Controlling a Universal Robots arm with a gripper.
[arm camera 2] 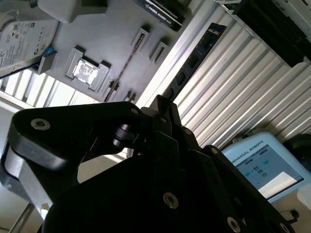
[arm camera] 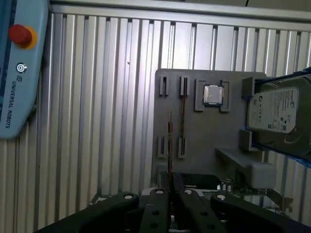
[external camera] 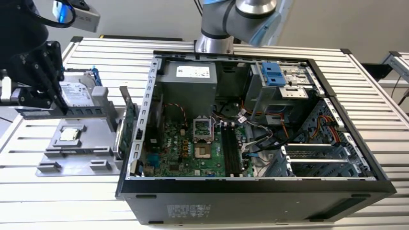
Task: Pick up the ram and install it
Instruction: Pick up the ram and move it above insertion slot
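ram [arm camera: 169, 136] pinched edge-on in the end effector [arm camera: 170, 180], held over the grey tray [arm camera: 214, 136] on the surface [external camera: 377, 110]. pickup looks done; install remains: computer case [external camera: 255, 185] memory slots [external camera: 230, 149] well apart, seemingly unfilled.

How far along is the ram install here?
Done: the pick; the gripper is shut on the ram above the grey tray. In hand: the ram, near the hard drive. Left: the install; the gripper is well apart from the open computer case.
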